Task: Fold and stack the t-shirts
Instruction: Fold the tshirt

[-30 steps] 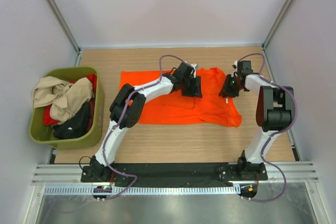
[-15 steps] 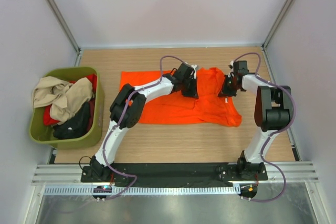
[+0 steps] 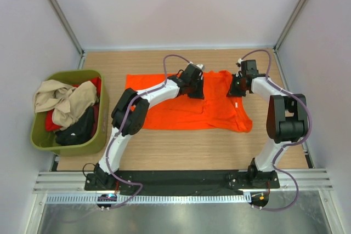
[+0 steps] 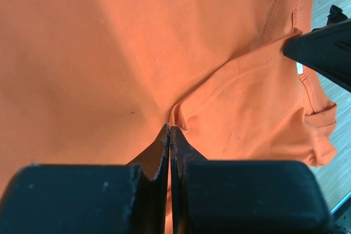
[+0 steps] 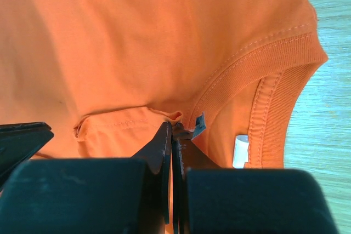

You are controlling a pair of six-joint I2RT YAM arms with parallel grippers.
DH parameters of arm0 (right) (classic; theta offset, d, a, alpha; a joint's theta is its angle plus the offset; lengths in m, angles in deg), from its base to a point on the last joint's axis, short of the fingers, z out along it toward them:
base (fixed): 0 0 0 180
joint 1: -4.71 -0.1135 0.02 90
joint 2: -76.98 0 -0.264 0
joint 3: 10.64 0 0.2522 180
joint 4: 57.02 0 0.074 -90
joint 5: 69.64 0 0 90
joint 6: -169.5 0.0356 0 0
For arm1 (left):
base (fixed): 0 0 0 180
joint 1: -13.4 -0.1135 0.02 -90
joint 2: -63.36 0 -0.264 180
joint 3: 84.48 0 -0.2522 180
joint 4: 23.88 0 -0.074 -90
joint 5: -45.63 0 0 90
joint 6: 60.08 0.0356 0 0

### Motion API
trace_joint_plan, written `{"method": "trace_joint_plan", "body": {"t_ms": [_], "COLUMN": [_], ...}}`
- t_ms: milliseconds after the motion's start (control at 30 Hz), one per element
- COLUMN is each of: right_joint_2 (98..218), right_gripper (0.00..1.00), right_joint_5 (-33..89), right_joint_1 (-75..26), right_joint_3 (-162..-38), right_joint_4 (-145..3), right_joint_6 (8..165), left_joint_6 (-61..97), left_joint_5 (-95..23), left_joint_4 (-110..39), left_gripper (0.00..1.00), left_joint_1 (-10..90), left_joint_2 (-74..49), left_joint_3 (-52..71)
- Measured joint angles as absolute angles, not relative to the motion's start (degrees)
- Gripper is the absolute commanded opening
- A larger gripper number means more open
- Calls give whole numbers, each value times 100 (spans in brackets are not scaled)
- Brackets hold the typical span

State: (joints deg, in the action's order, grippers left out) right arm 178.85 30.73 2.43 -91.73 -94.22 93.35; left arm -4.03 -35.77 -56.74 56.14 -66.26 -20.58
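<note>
T-shirts [image 3: 66,105] in beige, red and black lie heaped in the olive tub [image 3: 38,142] at the left. To its right, the orange t-shirt [image 3: 175,114] lies spread on the table [image 3: 181,149]. The left gripper [image 4: 169,131] pinches a fold at the shirt's far middle, jaws closed. The right gripper [image 5: 171,129], also closed, pinches cloth just beside the collar [image 5: 258,61].

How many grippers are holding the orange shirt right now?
2. The left gripper pinches a hemmed fold of the orange shirt near its middle; the right gripper pinches it beside the collar.
</note>
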Motion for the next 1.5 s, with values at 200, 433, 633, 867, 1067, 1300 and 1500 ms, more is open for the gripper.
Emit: {"method": "trace_joint_plan", "body": {"t_ms": [200,433,633,867,1067,1300,1500], "right_joint_2": [17885,17885,17885,17885,17859,17782,17784], "right_gripper": [1,1,1,1,1,1,1], "right_joint_5": [3042,3005,3001,2988,2924,2924,2916], "right_joint_1": [214,212,206,204,204,118,70], "right_joint_3": [-9179,-9214,-9214,-9234,-9267,-9280,-9365], "right_joint_4": [-9446,-9481,-9481,-9488,-9505,-9317,-9077], "right_joint_6": [9319,9315,9313,9306,9267,9201,9142], "left_joint_6": [-296,-82,58,41,-75,-346,-528], "left_joint_5": [-3555,-3402,-3378,-3385,-3629,-4049,-4265], "left_joint_4": [-5709,-5763,-5765,-5765,-5796,-5748,-5674], "left_gripper": [28,43,46,0,0,0,0], "left_joint_1": [5614,5629,5730,5758,5758,5758,5756], "left_joint_2": [-6611,-6631,-6823,-7004,-6954,-6524,-6458], "left_joint_3": [-2052,-2054,-2124,-2301,-2246,-1879,-1879]}}
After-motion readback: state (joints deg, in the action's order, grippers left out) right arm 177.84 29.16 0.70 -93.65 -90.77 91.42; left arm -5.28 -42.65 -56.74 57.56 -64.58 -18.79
